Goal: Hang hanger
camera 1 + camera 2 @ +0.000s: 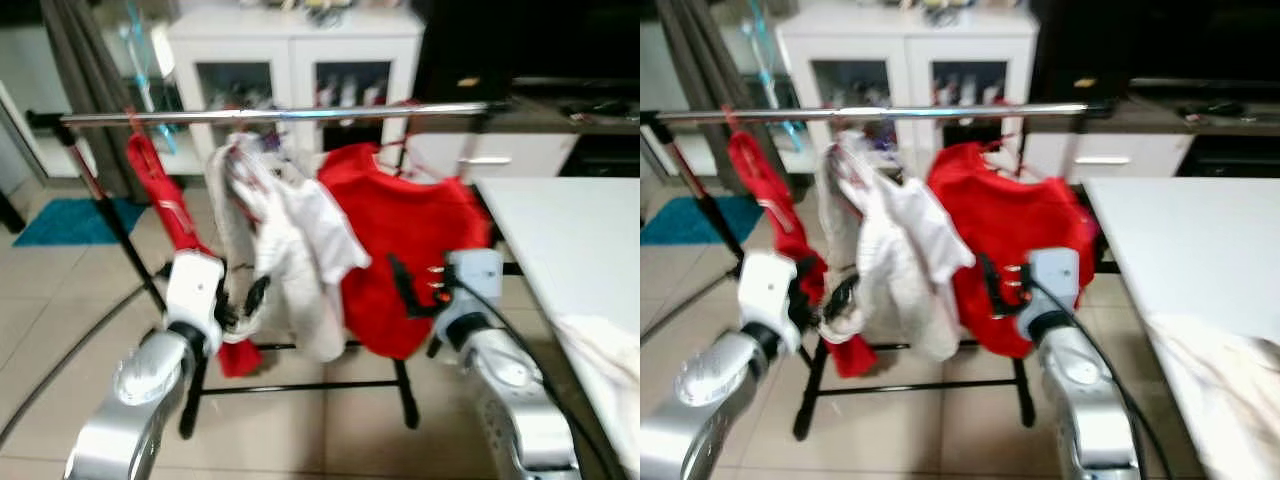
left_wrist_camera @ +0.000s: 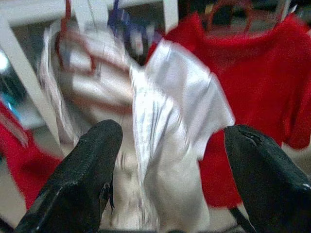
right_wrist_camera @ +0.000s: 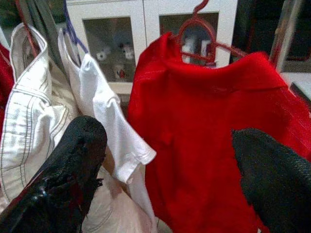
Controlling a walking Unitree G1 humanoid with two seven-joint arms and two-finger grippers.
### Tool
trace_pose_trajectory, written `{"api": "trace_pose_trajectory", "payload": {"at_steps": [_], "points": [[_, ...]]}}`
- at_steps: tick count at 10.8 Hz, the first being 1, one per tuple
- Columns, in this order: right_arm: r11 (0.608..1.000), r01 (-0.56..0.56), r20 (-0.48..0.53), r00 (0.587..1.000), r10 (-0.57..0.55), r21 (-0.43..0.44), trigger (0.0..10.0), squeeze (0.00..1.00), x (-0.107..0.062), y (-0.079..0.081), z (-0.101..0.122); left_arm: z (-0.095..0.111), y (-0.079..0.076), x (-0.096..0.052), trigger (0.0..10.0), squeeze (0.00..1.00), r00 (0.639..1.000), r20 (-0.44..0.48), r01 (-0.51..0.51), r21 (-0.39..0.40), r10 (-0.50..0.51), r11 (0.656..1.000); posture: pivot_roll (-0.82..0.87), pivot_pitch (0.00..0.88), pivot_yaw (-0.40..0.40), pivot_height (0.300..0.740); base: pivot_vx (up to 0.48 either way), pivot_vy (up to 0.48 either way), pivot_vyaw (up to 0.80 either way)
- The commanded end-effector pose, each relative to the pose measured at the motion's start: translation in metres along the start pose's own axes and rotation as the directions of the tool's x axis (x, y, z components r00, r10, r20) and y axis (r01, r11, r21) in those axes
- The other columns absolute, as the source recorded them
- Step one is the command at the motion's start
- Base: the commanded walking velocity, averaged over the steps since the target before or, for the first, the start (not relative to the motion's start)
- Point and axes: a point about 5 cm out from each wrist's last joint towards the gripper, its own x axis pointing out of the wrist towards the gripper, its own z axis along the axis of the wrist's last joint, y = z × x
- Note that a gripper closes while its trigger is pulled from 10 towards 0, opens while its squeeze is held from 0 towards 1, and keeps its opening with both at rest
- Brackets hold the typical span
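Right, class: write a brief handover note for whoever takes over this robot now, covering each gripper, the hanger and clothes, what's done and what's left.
Left gripper: open, empty, raised near the white garments.
Right gripper: open, empty, in front of the red shirt.
Red shirt sits on a red hanger, hooked on the rail; white garments and another red garment hang beside it.
Done: hanger appears hung.
Left: probably confirm the hook is seated, then draw both arms back.

A red plastic hanger carries a red shirt. Its hook is over the silver rail of the clothes rack, near the rail's right end, and the shirt hangs down a little tilted.
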Motion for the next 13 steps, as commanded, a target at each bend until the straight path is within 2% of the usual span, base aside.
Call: {"api": "trace_pose_trajectory", "payload": {"at_steps": [1,3,4,5,7,10,13], "points": [[0.999,-0.028,0.022,0.999,0.027,0.017,10.0,1.00,0.003,0.008,0.005,0.001,0.005,0.000,10.0,0.00,1.000,0.011,-0.019,-0.017,0.019,1.000,0.02,0.000,0.055,0.740,0.000,0.000,0.00],[1.000,0.024,0.030,0.999,-0.024,0.005,10.0,1.00,0.002,-0.003,0.008,0.001,0.003,0.003,10.0,0.00,1.000,0.024,0.011,-0.058,-0.009,0.998,0.00,0.000,0.054,0.740,0.000,0.000,0.00],[0.999,0.041,0.041,0.998,-0.041,0.003,10.0,1.00,0.003,-0.009,0.012,0.004,0.001,0.006,10.0,0.00,0.999,0.037,0.013,-0.072,-0.011,0.997,0.00,0.000,0.055,0.740,0.000,0.000,0.80],[1.000,0.002,0.064,0.998,0.000,-0.029,10.0,1.00,0.009,-0.015,0.025,0.015,-0.012,0.014,10.0,0.00,0.995,0.084,0.071,-0.131,-0.060,0.989,0.01,0.000,0.046,0.740,0.270,0.000,0.80],[0.999,0.021,0.072,0.997,-0.023,0.030,10.0,1.00,0.015,-0.014,0.029,0.014,-0.014,0.015,10.0,0.00,0.993,0.068,0.106,-0.099,-0.099,0.989,0.03,0.000,0.036,0.740,0.313,0.000,0.00],[1.000,-0.024,0.045,0.999,0.023,0.015,10.0,1.00,0.012,-0.004,0.021,0.008,0.001,0.000,10.0,0.00,0.998,0.021,0.064,-0.093,-0.063,0.994,0.05,0.000,0.010,0.740,0.360,0.000,0.00],[0.998,0.014,0.043,0.999,-0.016,0.066,10.0,1.00,0.018,-0.004,0.016,0.012,0.011,0.002,10.0,0.00,0.999,0.041,0.015,-0.075,-0.012,0.997,0.09,0.000,0.003,0.740,0.391,0.000,0.14]]}}
